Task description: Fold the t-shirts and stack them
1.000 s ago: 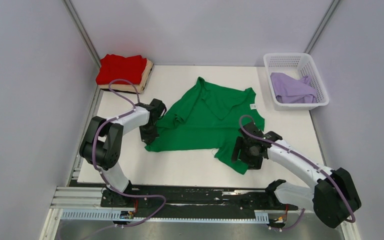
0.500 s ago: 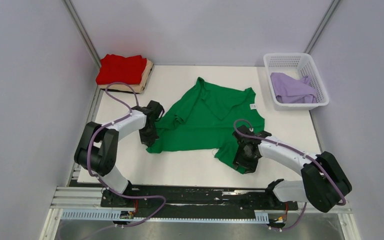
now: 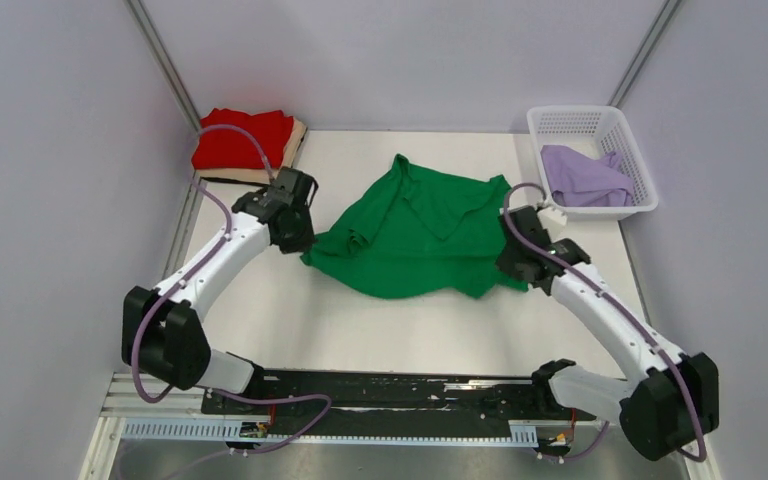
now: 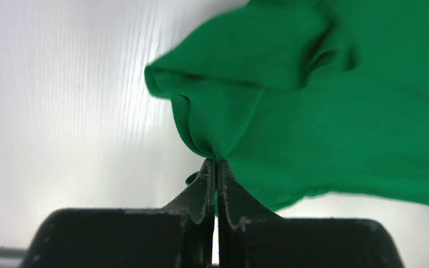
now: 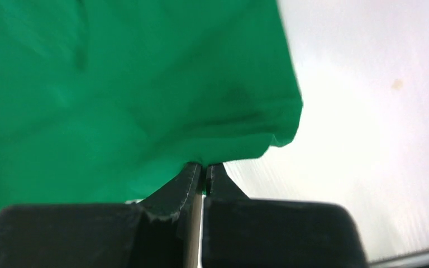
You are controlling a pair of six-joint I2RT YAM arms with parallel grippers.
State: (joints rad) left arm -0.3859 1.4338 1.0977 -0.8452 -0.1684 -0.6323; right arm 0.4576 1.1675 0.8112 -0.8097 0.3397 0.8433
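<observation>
Jaws: left jaws and right jaws are each pinching shut on the green t-shirt (image 3: 410, 240) edge, cloth spreading between them over bench (image 3: 360, 330). Beyond left jaws, red t-shirt (image 3: 243, 138) is lying on tan t-shirt (image 3: 296, 146); beyond right jaws, lavender t-shirt (image 3: 585, 175) is sitting in basket (image 3: 580, 112).

Both arms are built alike. The left arm (image 3: 215, 265) and the right arm (image 3: 610, 320) have smooth white shells along their long links and chunky, rounded black housings at the joints, the biggest being the elbow blocks between the white links. A thin purple cable (image 3: 228, 135) loops loosely out of each arm and runs along it, pinned here and there by what look like small white ties. The left gripper (image 4: 216, 164) and right gripper (image 5: 203, 166) are matte black. Each is a broad boxy body with two wedge-shaped fingers (image 4: 205, 187) tapering to thin tips, their edges slightly nicked and pale with wear.
</observation>
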